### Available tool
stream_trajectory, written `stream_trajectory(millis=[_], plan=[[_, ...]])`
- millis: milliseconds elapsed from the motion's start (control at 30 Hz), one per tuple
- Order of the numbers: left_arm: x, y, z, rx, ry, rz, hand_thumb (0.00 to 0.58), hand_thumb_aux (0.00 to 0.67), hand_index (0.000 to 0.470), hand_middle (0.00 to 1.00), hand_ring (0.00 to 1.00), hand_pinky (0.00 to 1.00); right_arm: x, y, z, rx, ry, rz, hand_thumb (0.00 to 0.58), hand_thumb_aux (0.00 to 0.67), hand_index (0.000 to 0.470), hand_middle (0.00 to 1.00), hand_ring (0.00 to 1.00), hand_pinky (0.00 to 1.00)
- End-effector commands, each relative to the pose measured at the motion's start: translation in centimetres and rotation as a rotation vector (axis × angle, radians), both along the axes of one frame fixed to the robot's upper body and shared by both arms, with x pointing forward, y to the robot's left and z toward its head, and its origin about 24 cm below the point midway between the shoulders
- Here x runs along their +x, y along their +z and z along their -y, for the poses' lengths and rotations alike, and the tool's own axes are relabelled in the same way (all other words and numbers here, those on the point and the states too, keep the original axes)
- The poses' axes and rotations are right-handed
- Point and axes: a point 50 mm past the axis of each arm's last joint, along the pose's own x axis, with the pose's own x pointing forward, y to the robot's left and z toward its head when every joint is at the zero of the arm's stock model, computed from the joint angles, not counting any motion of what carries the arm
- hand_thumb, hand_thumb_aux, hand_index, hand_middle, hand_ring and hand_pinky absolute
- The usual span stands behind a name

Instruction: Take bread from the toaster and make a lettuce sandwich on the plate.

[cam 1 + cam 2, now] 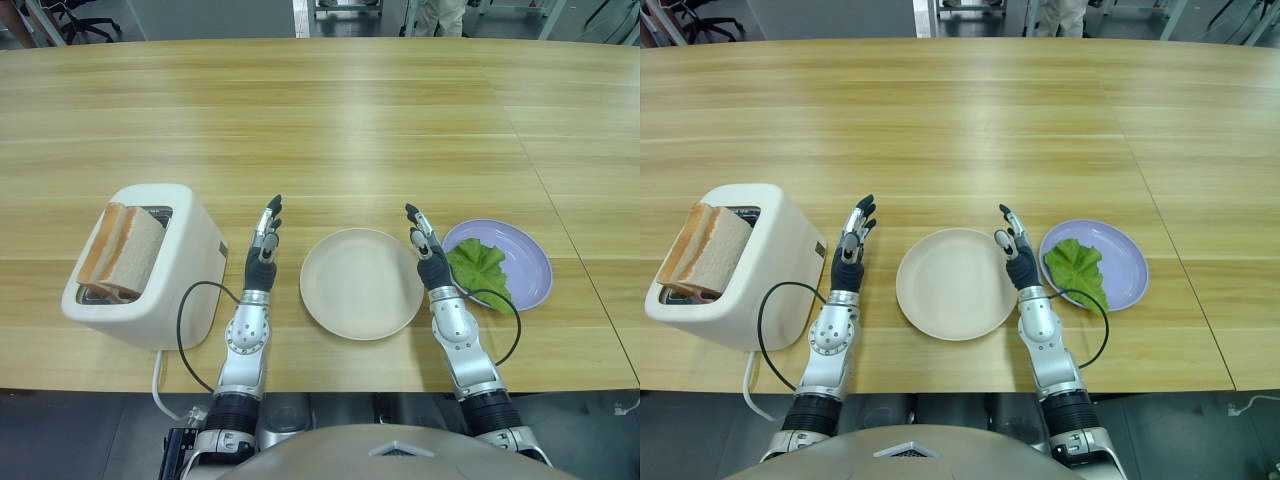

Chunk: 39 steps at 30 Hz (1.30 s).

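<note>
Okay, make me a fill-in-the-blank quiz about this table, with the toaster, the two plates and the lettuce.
The toaster stands on the robot's ____ side.
The lettuce lies on the ____ plate.
The beige plate between the left hand and the right hand holds ____.
Missing words: left; purple; nothing.

You have a long, light-brown wooden table [350, 120] of lengthwise planks before you, and a seam runs slantwise down its right part. Beyond its far edge you can see a pale grey floor [210, 15], with a black wheeled office chair [88, 20] standing at the far left.
</note>
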Motion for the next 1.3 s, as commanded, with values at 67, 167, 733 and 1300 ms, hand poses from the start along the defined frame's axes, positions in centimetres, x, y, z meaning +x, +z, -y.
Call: stream_trajectory(millis=[67,167,733,1300], plan=[[-0.1,-0.5,0.1,-0.006,-0.004,-0.028,0.000,0.000,0.000,0.00,0.00,0.00,0.0,-0.3,0.1,0.003,-0.012,-0.019,0.000,0.000,0.000,0.00,0.00,0.00],[-0.1,-0.5,0.1,-0.006,-0.004,-0.028,0.000,0.000,0.000,0.00,0.00,0.00,0.0,-0.3,0.1,0.003,-0.012,-0.018,0.000,0.000,0.000,0.00,0.00,0.00],[-1.4,6.0,-0.4,0.124,-0.013,0.242,0.000,0.000,0.000,0.00,0.00,0.00,0.0,-0.2,0.2,0.005,-0.017,-0.015,0.000,0.000,0.000,0.00,0.00,0.00],[-7.0,21.6,-13.3,1.194,0.412,0.334,0.000,0.000,0.000,0.00,0.00,0.00,0.4,-0.1,0.2,0.006,-0.028,0.000,0.000,0.000,0.000,0.00,0.00,0.00]])
